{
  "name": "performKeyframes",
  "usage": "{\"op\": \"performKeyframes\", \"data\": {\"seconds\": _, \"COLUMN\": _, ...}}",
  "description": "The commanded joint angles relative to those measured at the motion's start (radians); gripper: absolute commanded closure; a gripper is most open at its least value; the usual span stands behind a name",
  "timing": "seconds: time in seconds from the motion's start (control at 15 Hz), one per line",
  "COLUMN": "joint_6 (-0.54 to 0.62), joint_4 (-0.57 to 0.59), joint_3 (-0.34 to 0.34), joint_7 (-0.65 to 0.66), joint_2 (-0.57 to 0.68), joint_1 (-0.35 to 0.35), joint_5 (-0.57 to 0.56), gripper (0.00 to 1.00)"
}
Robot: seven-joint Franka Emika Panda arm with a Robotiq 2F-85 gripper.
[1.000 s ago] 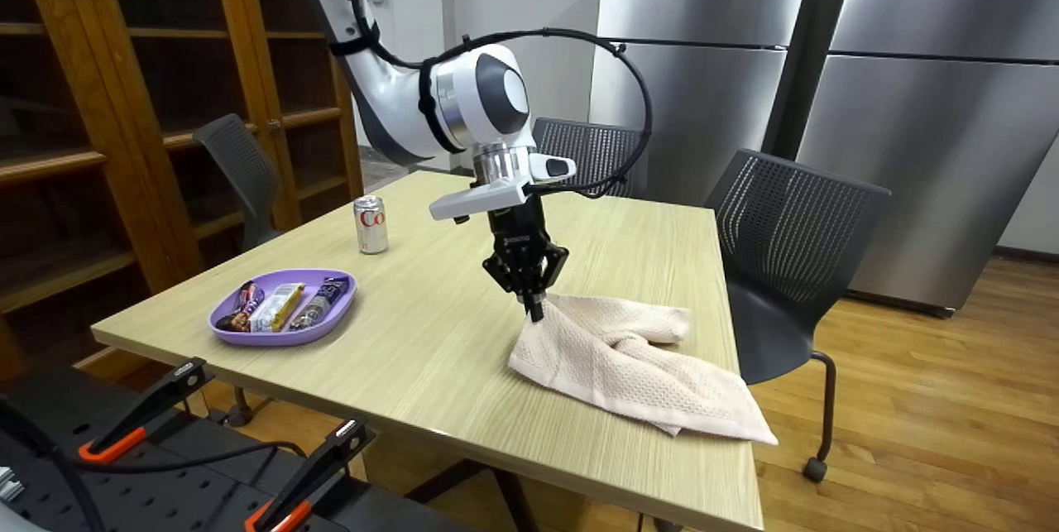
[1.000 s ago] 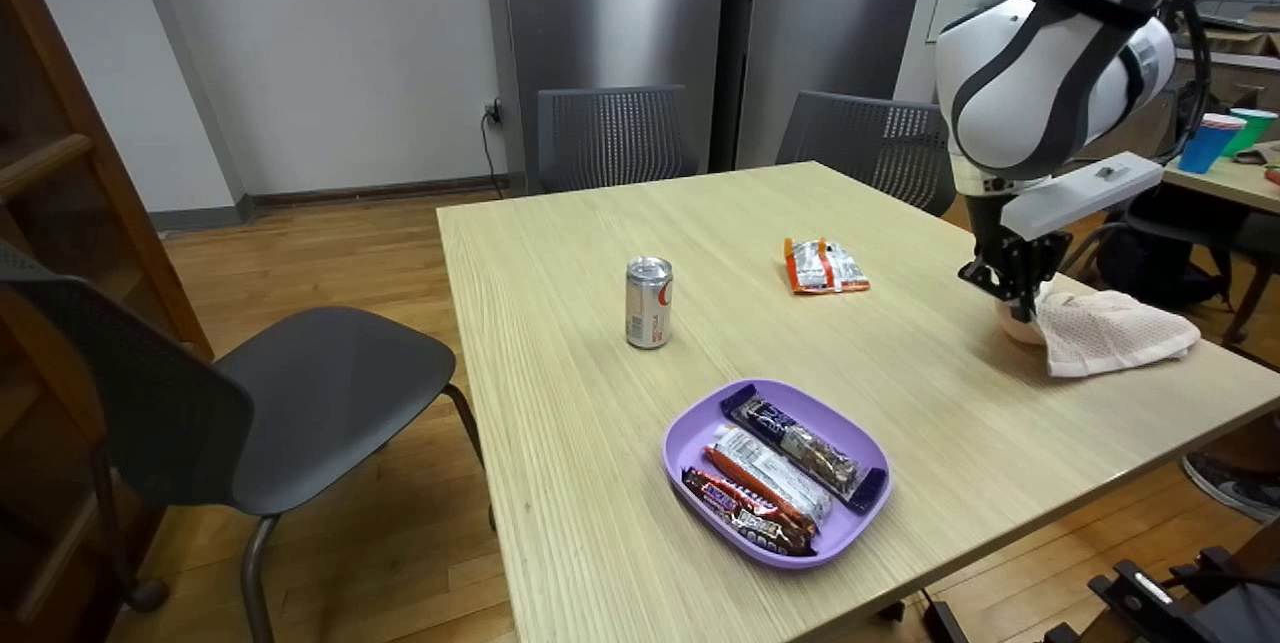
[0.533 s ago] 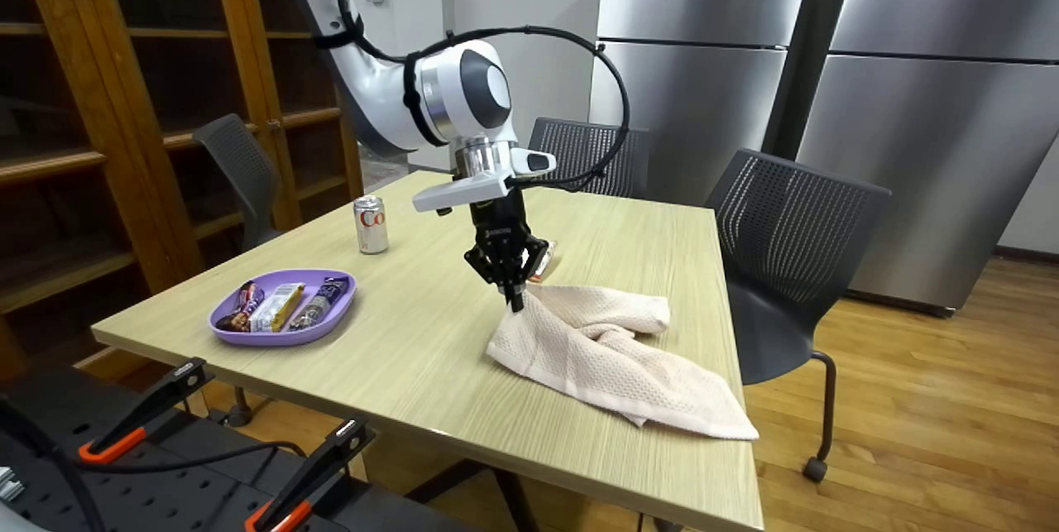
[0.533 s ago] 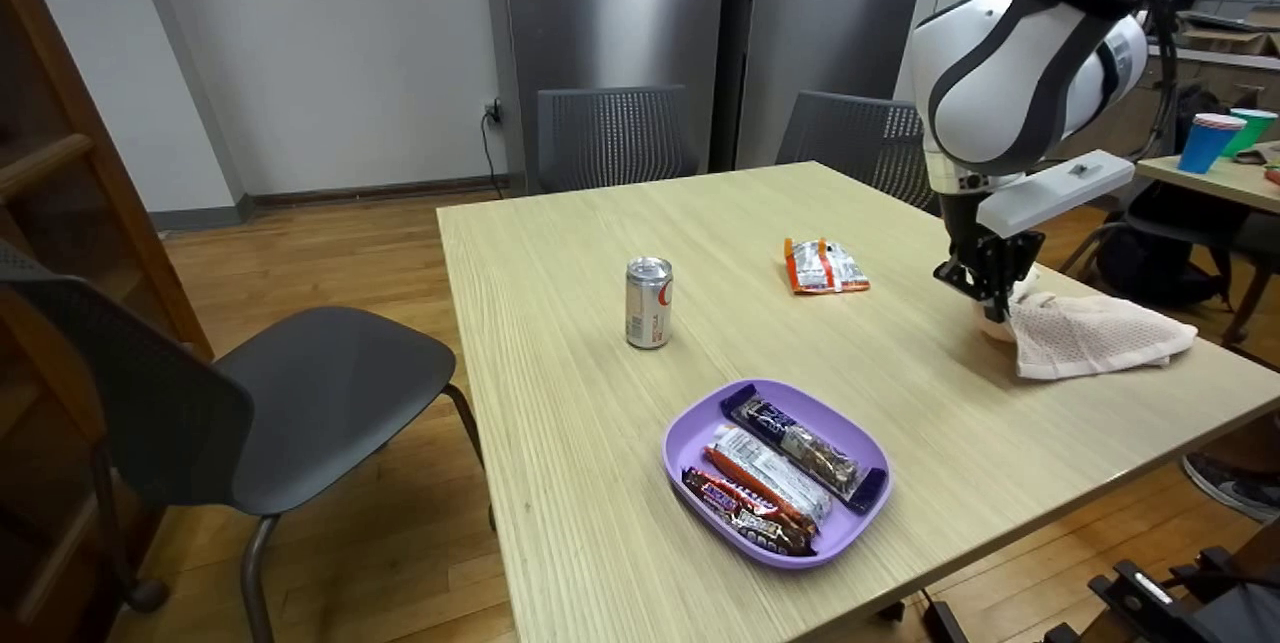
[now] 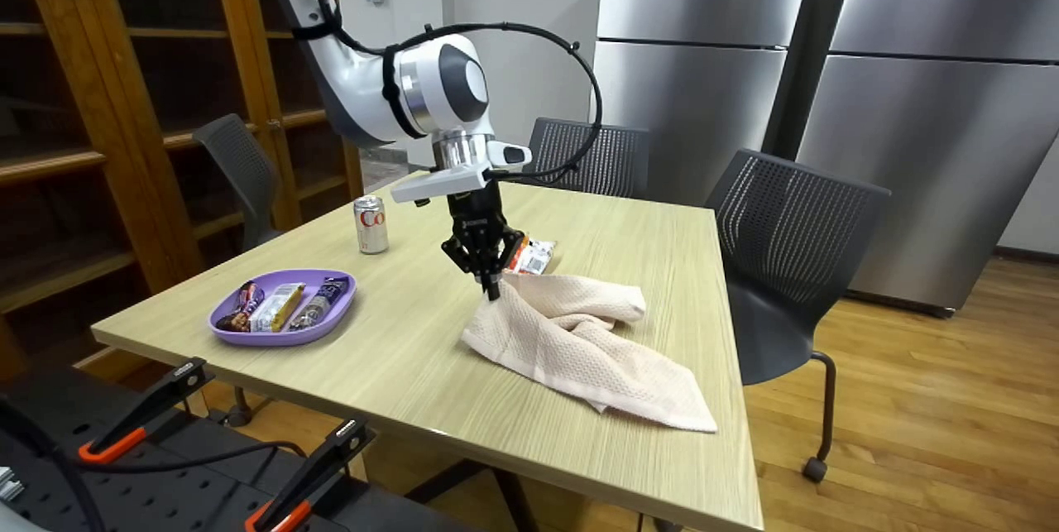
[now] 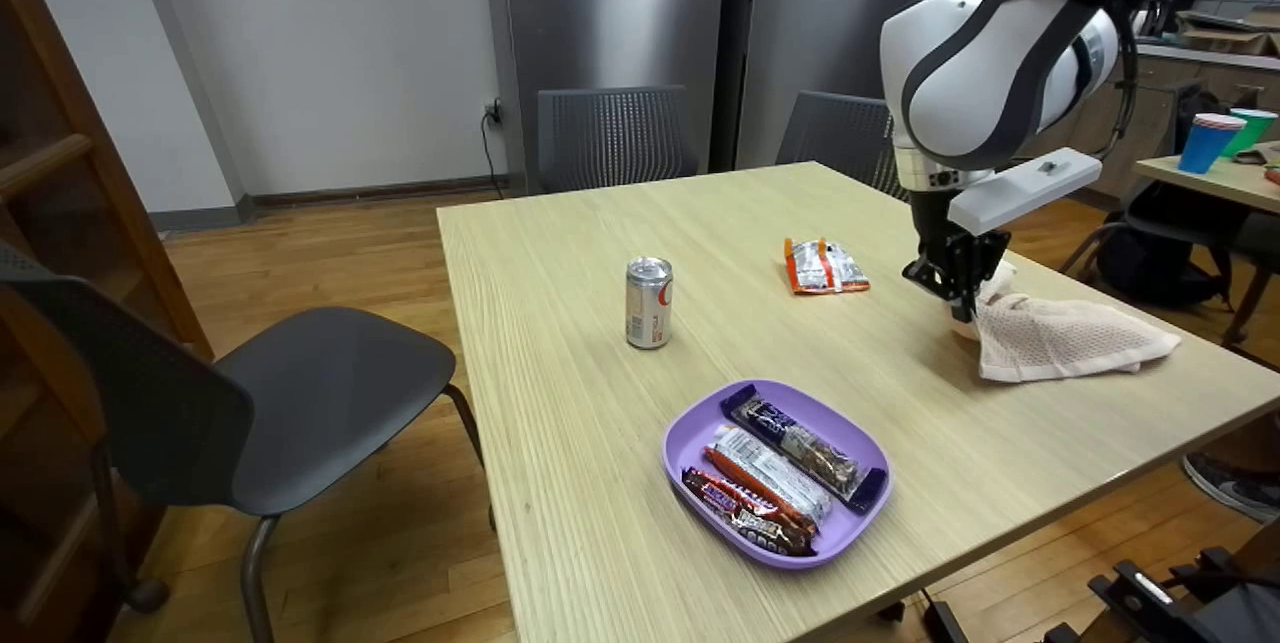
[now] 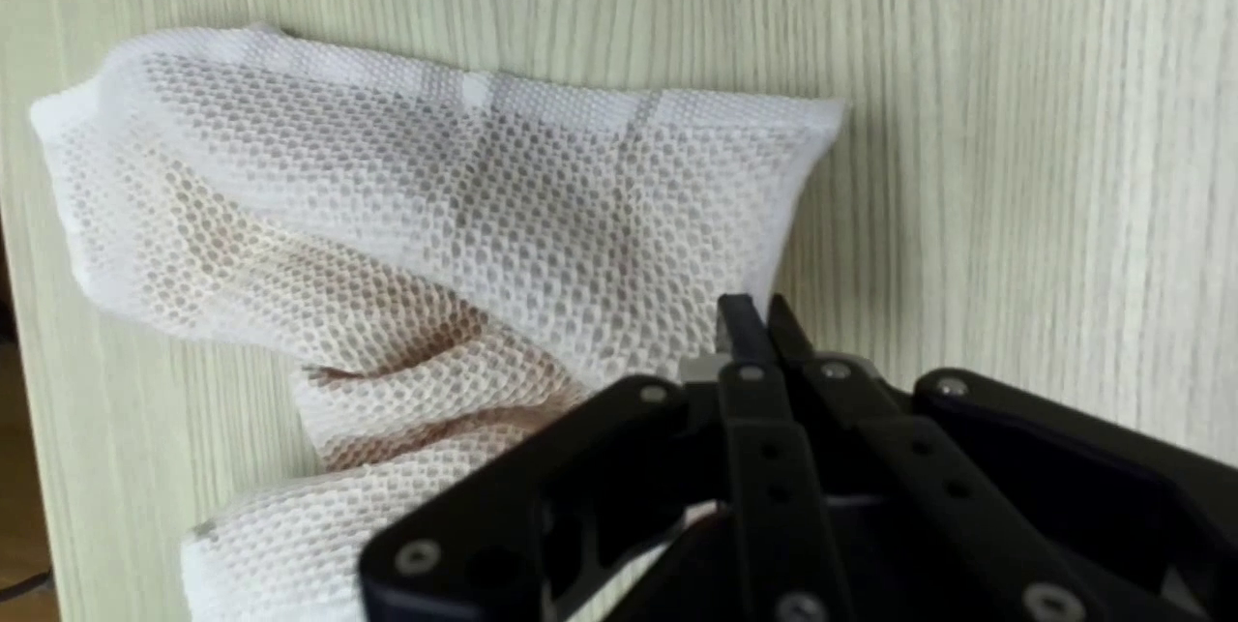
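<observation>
The gripper (image 7: 761, 308) is closed tight, pinching the edge of a pale pink towel (image 5: 579, 358); in an exterior view the towel lies loosely folded on the right part of the table (image 5: 405, 350), peaking at the grip; on its far side, apart, lies a snack bag (image 5: 534, 257); well to the left a can (image 5: 371, 226) stands upright; nearer, on the left, a purple tray (image 5: 265, 339) holds three bars (image 5: 277, 307); chairs (image 5: 798, 234) stand around the table, with two fridges (image 5: 691, 2) at the far right.

White-and-grey arm (image 5: 360, 98), black cable (image 5: 506, 25), black tool (image 7: 761, 309) with silver screws (image 7: 419, 557)
</observation>
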Motion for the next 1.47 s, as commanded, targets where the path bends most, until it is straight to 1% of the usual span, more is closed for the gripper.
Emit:
{"op": "performKeyframes", "data": {"seconds": 0.0, "joint_6": -0.036, "joint_4": -0.033, "joint_3": 0.024, "joint_7": 0.004, "joint_2": -0.054, "joint_1": 0.02, "joint_5": -0.018, "gripper": 1.0}}
{"op": "performKeyframes", "data": {"seconds": 1.0, "joint_6": -0.057, "joint_4": -0.076, "joint_3": 0.09, "joint_7": 0.024, "joint_2": -0.094, "joint_1": 0.117, "joint_5": -0.032, "gripper": 1.0}}
{"op": "performKeyframes", "data": {"seconds": 1.4, "joint_6": -0.064, "joint_4": -0.088, "joint_3": 0.129, "joint_7": 0.029, "joint_2": -0.109, "joint_1": 0.155, "joint_5": -0.033, "gripper": 1.0}}
